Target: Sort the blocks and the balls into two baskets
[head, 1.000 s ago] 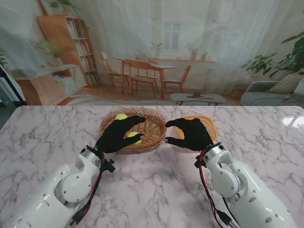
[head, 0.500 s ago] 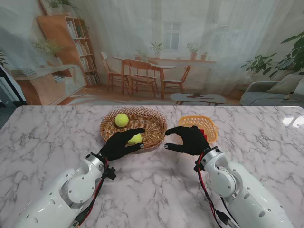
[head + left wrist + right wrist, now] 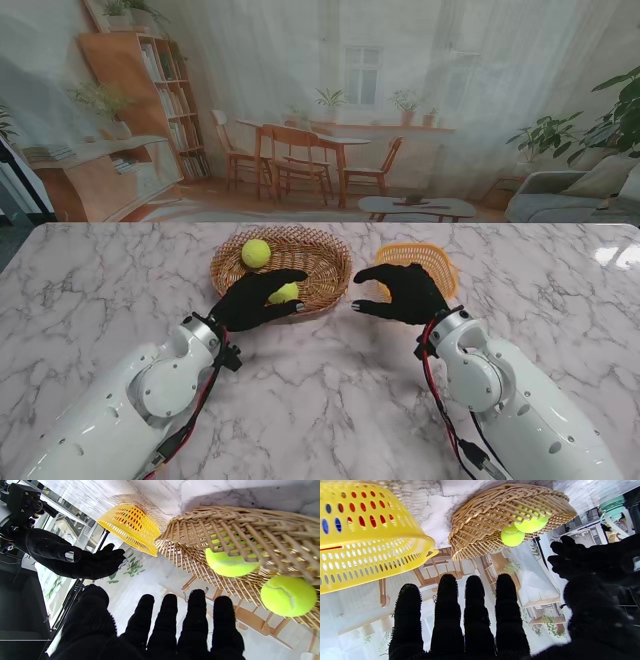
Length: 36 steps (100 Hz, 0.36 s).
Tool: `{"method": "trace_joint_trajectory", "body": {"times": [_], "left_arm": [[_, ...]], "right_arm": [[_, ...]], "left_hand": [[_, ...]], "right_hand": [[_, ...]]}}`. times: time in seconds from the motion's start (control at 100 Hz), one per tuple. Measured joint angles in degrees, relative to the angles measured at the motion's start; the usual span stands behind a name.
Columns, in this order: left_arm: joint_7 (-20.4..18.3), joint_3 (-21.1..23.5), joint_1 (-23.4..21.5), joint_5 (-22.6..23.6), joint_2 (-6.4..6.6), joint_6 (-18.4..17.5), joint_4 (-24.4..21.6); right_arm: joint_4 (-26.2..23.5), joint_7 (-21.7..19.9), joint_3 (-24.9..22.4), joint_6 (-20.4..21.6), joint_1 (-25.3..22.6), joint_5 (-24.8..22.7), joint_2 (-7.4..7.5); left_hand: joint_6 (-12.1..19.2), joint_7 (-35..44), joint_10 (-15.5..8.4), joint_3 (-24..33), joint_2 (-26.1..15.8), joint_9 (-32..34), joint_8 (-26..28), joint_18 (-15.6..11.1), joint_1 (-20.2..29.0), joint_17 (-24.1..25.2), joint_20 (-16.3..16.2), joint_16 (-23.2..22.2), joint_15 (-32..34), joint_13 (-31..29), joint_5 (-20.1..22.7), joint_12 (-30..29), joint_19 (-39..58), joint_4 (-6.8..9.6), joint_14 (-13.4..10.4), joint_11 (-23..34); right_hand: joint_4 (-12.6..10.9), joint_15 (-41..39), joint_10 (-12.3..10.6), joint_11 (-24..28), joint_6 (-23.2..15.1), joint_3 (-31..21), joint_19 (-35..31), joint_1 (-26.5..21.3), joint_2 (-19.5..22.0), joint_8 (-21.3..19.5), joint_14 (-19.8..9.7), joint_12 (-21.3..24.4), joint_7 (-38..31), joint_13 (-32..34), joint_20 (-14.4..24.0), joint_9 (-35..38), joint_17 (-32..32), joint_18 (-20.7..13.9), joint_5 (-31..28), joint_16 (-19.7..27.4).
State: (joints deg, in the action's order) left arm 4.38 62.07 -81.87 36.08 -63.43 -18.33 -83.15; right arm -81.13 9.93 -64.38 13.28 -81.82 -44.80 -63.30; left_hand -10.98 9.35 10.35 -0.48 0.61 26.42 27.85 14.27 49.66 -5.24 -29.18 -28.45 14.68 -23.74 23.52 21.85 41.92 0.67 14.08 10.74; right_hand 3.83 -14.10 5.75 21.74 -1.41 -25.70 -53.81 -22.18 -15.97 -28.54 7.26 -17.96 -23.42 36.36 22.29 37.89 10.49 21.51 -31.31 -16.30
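Note:
A round wicker basket (image 3: 318, 258) holds two yellow-green tennis balls (image 3: 256, 252) (image 3: 285, 292); both balls (image 3: 287, 595) (image 3: 512, 537) show in the wrist views. A yellow plastic basket (image 3: 428, 255) stands to its right, with red and blue blocks showing through its holes (image 3: 352, 502). My left hand (image 3: 250, 300) hovers over the wicker basket's near rim, fingers spread, holding nothing. My right hand (image 3: 403, 291) hangs open at the near side of the yellow basket (image 3: 130, 527), also holding nothing. Both black-gloved hands (image 3: 160, 627) (image 3: 460, 620) show curved fingers.
The white marble table (image 3: 320, 390) stretches on all sides of the baskets. A printed room backdrop (image 3: 330, 110) stands behind the table's far edge. My two white forearms (image 3: 130, 410) (image 3: 510, 400) lie over the near part of the table.
Both hands have sunk lower, uncovering the far ball. In the last half second the right hand edged slightly right and farther; the left barely moved.

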Motion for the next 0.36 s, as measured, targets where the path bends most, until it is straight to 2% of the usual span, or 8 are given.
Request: {"method": "trace_joint_trajectory", "body": {"times": [0.22, 0.36], "left_arm": [[0.3, 0.1, 0.6, -0.6, -0.05, 0.2, 0.9], [0.5, 0.1, 0.7, -0.6, -0.05, 0.1, 0.9]], "right_arm": [[0.4, -0.6, 0.3, -0.7, 0.7, -0.8, 0.20], [-1.0, -0.5, -0.8, -0.3, -0.6, -2.5, 0.33]], "left_hand": [[0.0, 0.0, 0.0, 0.0, 0.0, 0.0, 0.0, 0.0, 0.0, 0.0, -0.1, -0.5, 0.0, 0.0, 0.0, 0.0, 0.0, 0.00, 0.0, 0.0], [0.0, 0.0, 0.0, 0.0, 0.0, 0.0, 0.0, 0.0, 0.0, 0.0, -0.6, -0.5, 0.0, 0.0, 0.0, 0.0, 0.0, 0.00, 0.0, 0.0]], "right_hand": [[0.0, 0.0, 0.0, 0.0, 0.0, 0.0, 0.0, 0.0, 0.0, 0.0, 0.0, 0.0, 0.0, 0.0, -0.1, 0.0, 0.0, 0.0, 0.0, 0.0], [0.0, 0.0, 0.0, 0.0, 0.0, 0.1, 0.0, 0.0, 0.0, 0.0, 0.0, 0.0, 0.0, 0.0, -0.1, 0.0, 0.0, 0.0, 0.0, 0.0]]}}
